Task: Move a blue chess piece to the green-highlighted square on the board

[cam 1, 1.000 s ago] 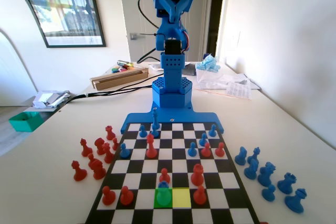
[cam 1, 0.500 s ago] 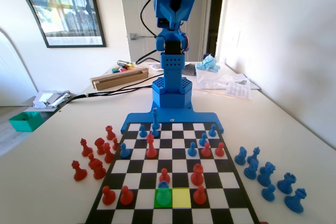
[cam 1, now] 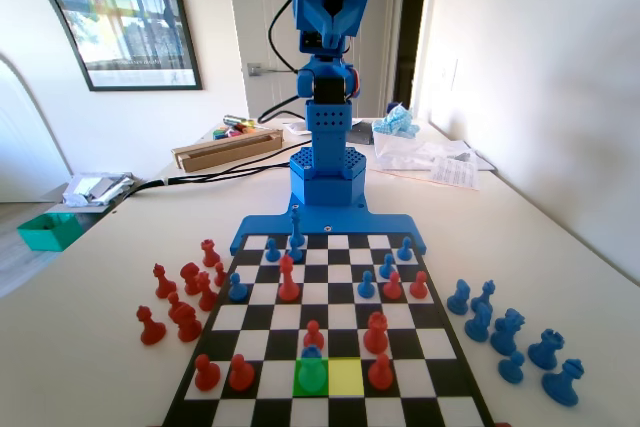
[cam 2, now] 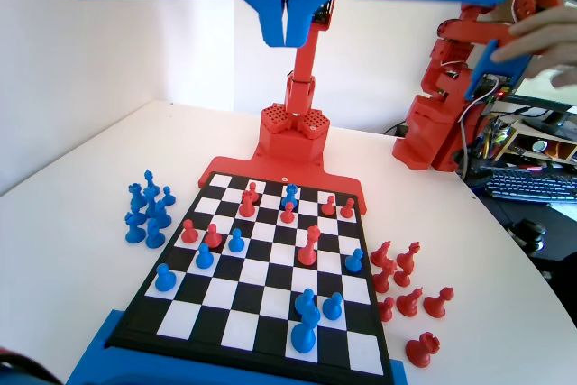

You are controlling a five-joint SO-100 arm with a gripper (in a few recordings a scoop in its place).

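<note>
1. Fixed view: the blue arm is folded up tall at the far end of the board [cam 1: 190, 387], and its end effector is held up high here. Well below and in front of it, at the near end, the blue chess piece [cam 1: 311, 371] stands right on the green-highlighted square [cam 1: 311, 380], tinted green by the overlay, with a yellow square [cam 1: 345, 378] touching on the right.
2. Same view, containers: a green tray [cam 1: 47, 230] sits off to the left, contents not readable, and a long cardboard box [cam 1: 228, 148] lies beside the arm's base on the table [cam 1: 560, 247]. Red pieces stand off the board on the left, blue ones on the right. White walls, a framed poster [cam 1: 105, 12] upper left.
3. Wrist view: the end effector [cam 2: 287, 29] hangs high over the board [cam 2: 261, 335], jaws pressed together, holding nothing. Far beneath it, the board carries scattered red and blue pieces; I can't tell which pawn is ours here.
</note>
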